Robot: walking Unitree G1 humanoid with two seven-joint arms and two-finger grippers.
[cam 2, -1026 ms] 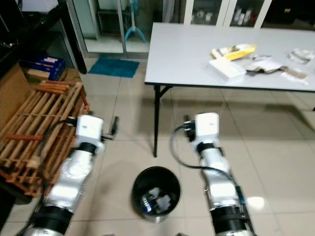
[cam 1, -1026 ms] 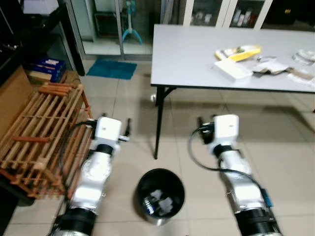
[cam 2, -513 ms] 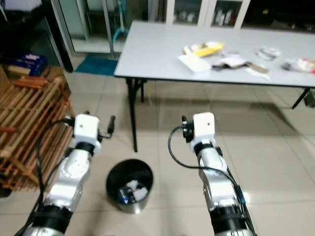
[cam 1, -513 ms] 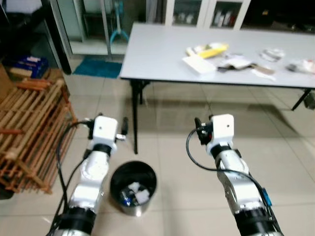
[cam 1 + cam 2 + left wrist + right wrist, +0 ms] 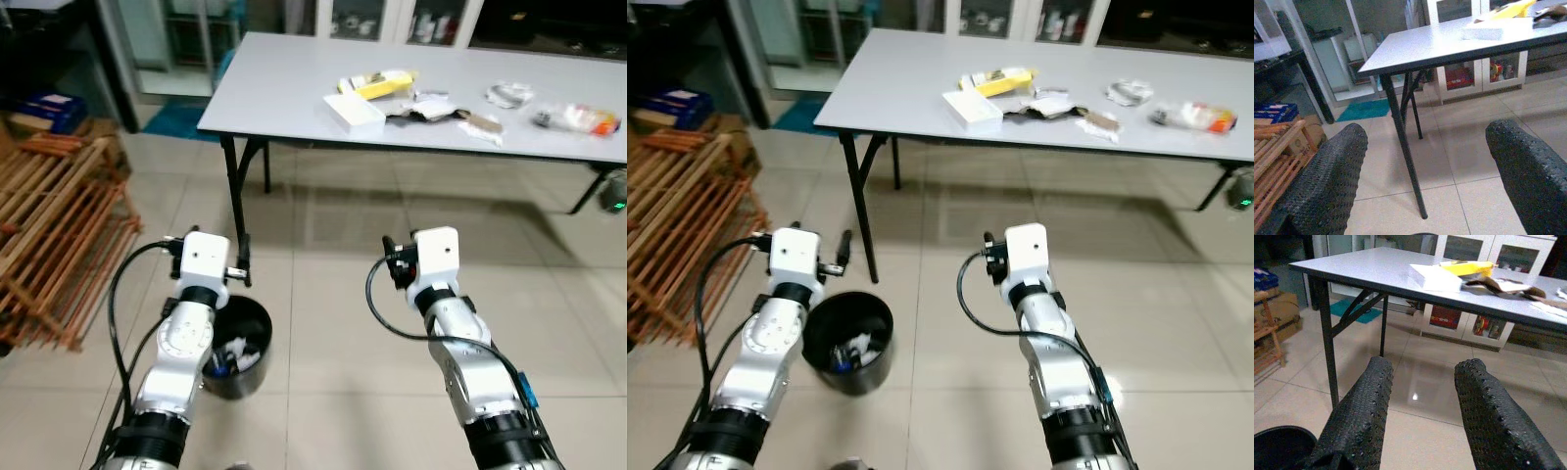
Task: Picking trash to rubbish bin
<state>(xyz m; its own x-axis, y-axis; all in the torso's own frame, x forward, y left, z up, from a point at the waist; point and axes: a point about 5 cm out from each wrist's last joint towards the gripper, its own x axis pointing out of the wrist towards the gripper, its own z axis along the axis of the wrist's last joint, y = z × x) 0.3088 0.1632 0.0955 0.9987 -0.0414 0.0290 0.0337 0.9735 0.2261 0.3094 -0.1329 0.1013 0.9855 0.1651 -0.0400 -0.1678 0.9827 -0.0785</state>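
A: Where is the bin, and where is the trash?
B: The black bin point(image 5: 848, 341) stands on the tiled floor beside the table leg point(image 5: 859, 208), with scraps inside. More trash point(image 5: 422, 102) lies on the grey table point(image 5: 294, 83).

A: State of the grippers?
B: Left gripper point(image 5: 1425, 181) is spread wide, holding nothing, high above the bin's rim. Right gripper point(image 5: 1422, 416) is parted and empty, held over bare floor, well apart from the bin.

A: Surroundings?
B: A wooden rack point(image 5: 54, 235) stands to the left.
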